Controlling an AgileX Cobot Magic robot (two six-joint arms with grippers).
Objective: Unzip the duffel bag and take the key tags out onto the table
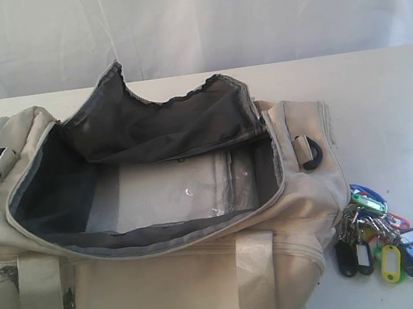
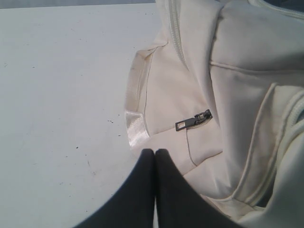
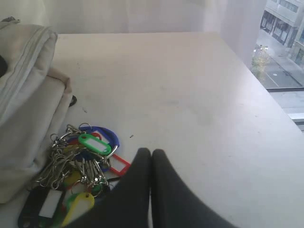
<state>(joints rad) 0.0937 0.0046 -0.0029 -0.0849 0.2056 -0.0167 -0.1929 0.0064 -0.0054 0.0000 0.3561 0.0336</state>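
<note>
The cream duffel bag (image 1: pixel 295 264) lies on the white table (image 1: pixel 388 102) with its top flap (image 1: pixel 157 119) folded back and its dark inside showing. The key tags (image 1: pixel 378 235) lie in a bunch on the table by the bag's right end, and the right wrist view shows the key tags (image 3: pixel 80 164) beside the bag's wall (image 3: pixel 28 95). My right gripper (image 3: pixel 151 151) is shut and empty, just beside the bunch. My left gripper (image 2: pixel 155 151) is nearly shut, most likely on something thin, over the bag's edge (image 2: pixel 190 85), near a small zipper pull (image 2: pixel 194 120). Neither arm shows in the exterior view.
A clear plastic sheet (image 1: pixel 173 192) lies on the bag's floor. Black D-rings (image 1: pixel 310 153) sit at both ends of the bag. Bare tabletop (image 3: pixel 190 85) stretches beyond the tags to the table's edge (image 3: pixel 270 95), with a window beyond it.
</note>
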